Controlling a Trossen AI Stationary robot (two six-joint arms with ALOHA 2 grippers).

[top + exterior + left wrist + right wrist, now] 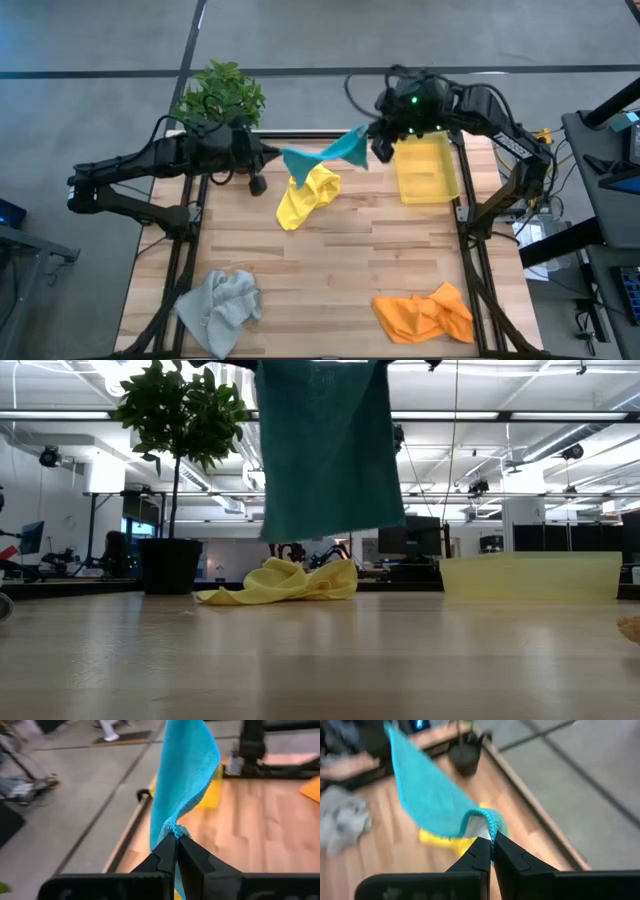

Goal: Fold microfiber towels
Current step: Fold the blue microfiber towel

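A teal towel is in the air over the table's far side, between my two grippers. My left gripper is shut on its left end and my right gripper on its right end. In the low view the teal towel hangs as a flat sheet, its lower edge clear of the table. Below it a yellow towel lies crumpled on the wood. A grey towel is bunched at the near left and an orange towel at the near right. My left gripper pinches a bunched corner of the teal towel between its two fingers. The fingers come from the table's left, slanting a little downward. The cloth rises away from the fingertips toward the other arm, lifted clear of the table. My right gripper pinches the teal towel's other upper corner between its two fingers, where the edge curls over. It comes from the table's far right, slanting downward. The cloth stretches away toward the left arm, clear of the table.
A rigid yellow bin stands at the far right of the table, just beside the right gripper. A potted plant stands at the far left corner, behind the left arm. The middle and near centre of the wooden table are bare.
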